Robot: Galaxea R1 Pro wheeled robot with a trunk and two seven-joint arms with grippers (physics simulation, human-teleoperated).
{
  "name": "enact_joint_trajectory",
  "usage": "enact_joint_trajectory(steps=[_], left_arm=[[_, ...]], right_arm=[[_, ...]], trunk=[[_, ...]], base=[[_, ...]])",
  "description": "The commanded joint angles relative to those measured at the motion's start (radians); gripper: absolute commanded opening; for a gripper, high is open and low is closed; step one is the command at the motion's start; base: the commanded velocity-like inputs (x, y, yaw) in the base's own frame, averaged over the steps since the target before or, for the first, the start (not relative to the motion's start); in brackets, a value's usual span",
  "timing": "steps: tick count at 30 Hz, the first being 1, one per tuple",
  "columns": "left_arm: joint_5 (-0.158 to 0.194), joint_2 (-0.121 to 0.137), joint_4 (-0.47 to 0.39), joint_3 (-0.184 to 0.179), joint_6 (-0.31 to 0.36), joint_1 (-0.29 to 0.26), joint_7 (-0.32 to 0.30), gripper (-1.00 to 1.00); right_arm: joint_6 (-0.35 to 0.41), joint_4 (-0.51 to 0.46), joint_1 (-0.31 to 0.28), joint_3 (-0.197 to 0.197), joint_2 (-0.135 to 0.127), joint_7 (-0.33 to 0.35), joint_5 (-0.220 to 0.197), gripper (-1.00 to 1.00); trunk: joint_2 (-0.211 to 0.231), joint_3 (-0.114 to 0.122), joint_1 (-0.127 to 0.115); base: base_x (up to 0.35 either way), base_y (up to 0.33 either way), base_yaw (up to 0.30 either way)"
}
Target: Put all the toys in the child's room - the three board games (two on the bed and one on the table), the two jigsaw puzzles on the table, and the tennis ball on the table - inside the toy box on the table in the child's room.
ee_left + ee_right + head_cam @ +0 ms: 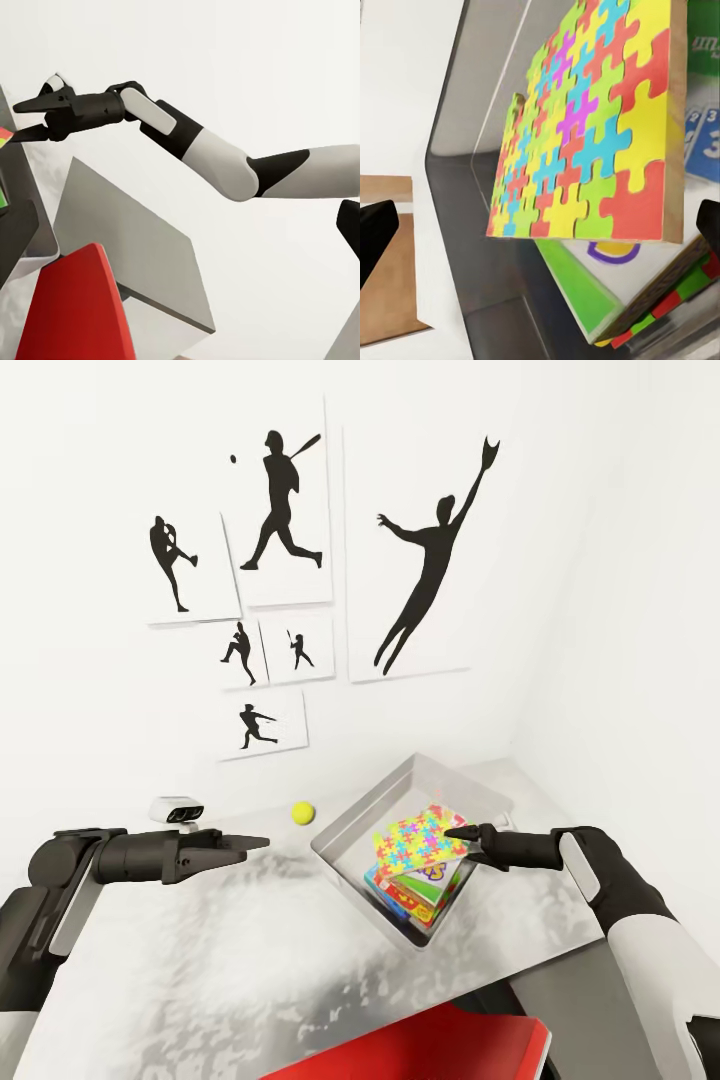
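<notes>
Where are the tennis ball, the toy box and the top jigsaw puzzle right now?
tennis ball point(302, 813), head view, centre of the ball.
toy box point(400, 785), head view, far-left inner wall.
jigsaw puzzle point(592, 135), right wrist view, middle of its coloured face.

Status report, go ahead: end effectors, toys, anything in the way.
Right end effector open, over the puzzle in the toy box. Left end effector empty, state unclear. Tennis ball on table, not yet boxed; path clear.
</notes>
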Motion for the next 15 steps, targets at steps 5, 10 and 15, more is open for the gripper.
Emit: enact_joint_trajectory(steps=[5,10,15], left_arm=[[0.0,0.001,0.0,0.0,0.01,-0.001,-0.004,1.0],[0.0,0.001,0.0,0.0,0.011,-0.001,-0.004,1.0],[0.0,0.001,0.0,0.0,0.011,-0.001,-0.004,1.0]], right_arm=[[0.003,0.0,-0.001,-0.002,0.0,0.007,0.007,1.0],[0.003,-0.001,0.0,-0.002,0.0,0.007,0.005,1.0],[0.003,-0.001,0.001,-0.003,-0.001,0.007,0.005,1.0]], trunk=[[-0.002,-0.002,0.001],[-0.002,-0.002,0.001],[-0.002,0.003,0.001]], base=[[0.0,0.0,0.0],[0.0,0.0,0.0],[0.0,0.0,0.0]])
